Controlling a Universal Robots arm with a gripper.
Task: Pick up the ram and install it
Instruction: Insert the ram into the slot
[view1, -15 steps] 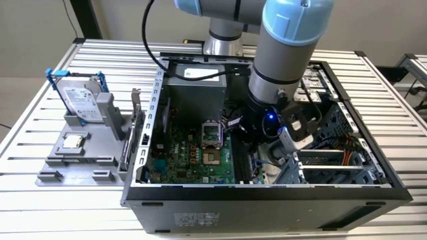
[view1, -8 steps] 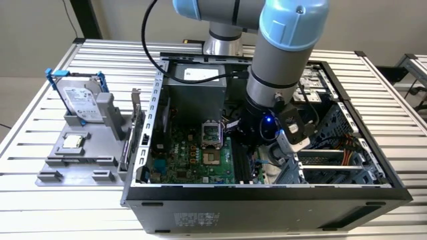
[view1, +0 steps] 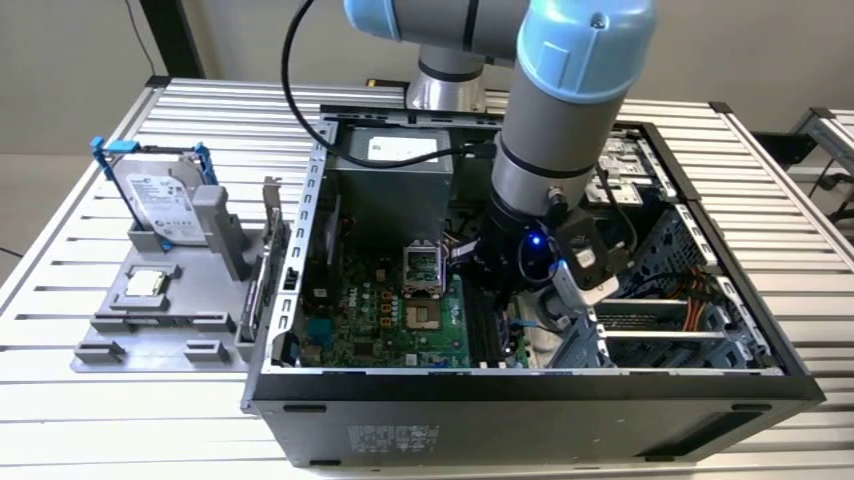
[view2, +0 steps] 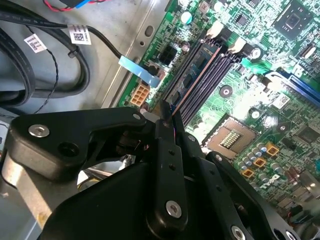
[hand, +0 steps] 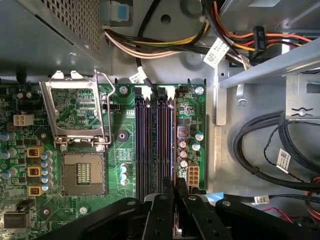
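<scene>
**Gripped ram (view2: 196, 70) among the memory slots (view2: 216, 75)**

Stands on edge along the black slots inside the open computer case (view1: 534, 410). Looks thin and dark, with black chips, a bluish label and a coppery top edge. Pinched at its near end by the gripper (view2: 169, 114), fingers closed on it.

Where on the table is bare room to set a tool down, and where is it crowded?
Bare table between the tray and the exterior view's lower edge, and a strip beside the case at that view's right. Crowded inside the case: the gripper, shut on the ram, sits among slots and cables.
</scene>
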